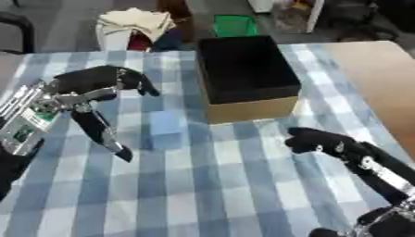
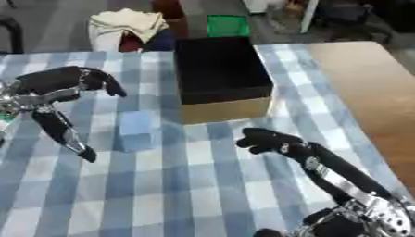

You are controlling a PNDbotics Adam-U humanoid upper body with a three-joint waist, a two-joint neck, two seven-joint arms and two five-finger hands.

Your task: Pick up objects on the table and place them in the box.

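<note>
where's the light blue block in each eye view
Left eye view: the light blue block lies left of centre on the checked cloth, below the box's near-left corner, right of the left hand.
Right eye view: same block, shifted further left.
Shared landmark: the box's tan front wall.

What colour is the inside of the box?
Black inside the box, with tan cardboard outside; the left eye view shows it best.

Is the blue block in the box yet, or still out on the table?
Out. The blue block sits on the checked cloth, in front of the box and apart from it, beside the open left hand.
</note>
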